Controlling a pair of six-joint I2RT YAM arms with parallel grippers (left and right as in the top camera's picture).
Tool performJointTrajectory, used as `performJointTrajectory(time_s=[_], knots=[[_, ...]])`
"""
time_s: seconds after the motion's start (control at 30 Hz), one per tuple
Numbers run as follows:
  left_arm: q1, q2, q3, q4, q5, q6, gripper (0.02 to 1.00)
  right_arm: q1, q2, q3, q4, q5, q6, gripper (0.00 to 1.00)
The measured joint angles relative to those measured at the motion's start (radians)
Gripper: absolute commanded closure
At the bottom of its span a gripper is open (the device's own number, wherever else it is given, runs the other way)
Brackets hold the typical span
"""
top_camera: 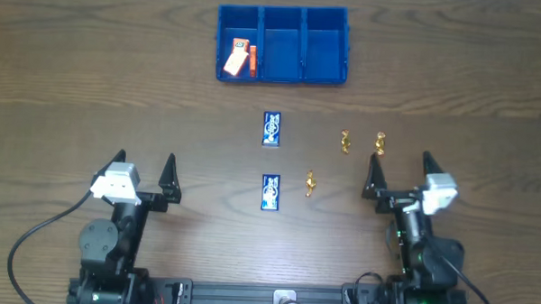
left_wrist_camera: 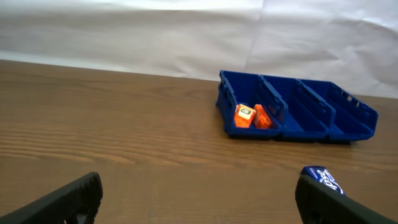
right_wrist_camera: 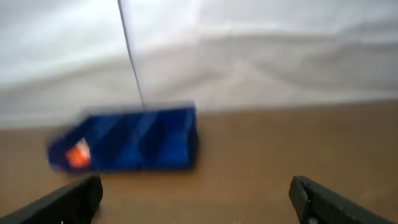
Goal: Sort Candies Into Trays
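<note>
A blue tray (top_camera: 282,44) with three compartments stands at the far middle of the table; its left compartment holds orange candies (top_camera: 237,59). The tray (left_wrist_camera: 297,111) and orange candies (left_wrist_camera: 252,116) also appear in the left wrist view, and the tray (right_wrist_camera: 124,147) is blurred in the right wrist view. Two blue-wrapped candies lie mid-table, one farther (top_camera: 271,129) and one nearer (top_camera: 270,192). Three gold-wrapped candies (top_camera: 345,141) (top_camera: 379,142) (top_camera: 311,182) lie to their right. My left gripper (top_camera: 144,167) stands open at the near left. My right gripper (top_camera: 401,169) stands open at the near right, close to the gold candies.
Bare wooden tabletop (top_camera: 92,92) spreads to the left and right of the tray. A white wall or sheet (left_wrist_camera: 155,37) backs the table's far edge. Cables (top_camera: 24,247) trail near the left arm's base.
</note>
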Motion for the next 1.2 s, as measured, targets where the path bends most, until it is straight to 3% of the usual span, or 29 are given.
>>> performJointTrajectory(time_s=[0.13, 0.23, 0.5, 0.77, 0.9, 1.03, 1.2], knots=[[0.0, 0.0, 0.0, 0.0, -0.001, 0.0, 0.02, 0.0, -0.001, 0.03, 0.095, -0.05, 0.067, 0.003], [0.0, 0.0, 0.0, 0.0, -0.001, 0.0, 0.02, 0.0, 0.008, 0.13, -0.027, -0.067, 0.084, 0.003], [0.0, 0.0, 0.0, 0.0, -0.001, 0.0, 0.02, 0.0, 0.233, 0.717, -0.491, -0.137, 0.043, 0.005], [0.0, 0.001, 0.001, -0.002, -0.001, 0.0, 0.02, 0.002, 0.652, 1.196, -0.85, -0.337, 0.047, 0.005], [0.0, 0.001, 0.001, -0.003, 0.0, 0.0, 0.02, 0.055, 0.848, 1.334, -1.003, -0.391, 0.061, 0.005], [0.0, 0.001, 0.002, -0.003, -0.001, 0.0, 0.02, 0.2, 1.02, 1.387, -1.073, -0.362, 0.103, 0.005], [0.0, 0.001, 0.002, -0.003, -0.001, 0.0, 0.02, 0.46, 1.201, 1.388, -1.126, -0.211, 0.216, 0.003]])
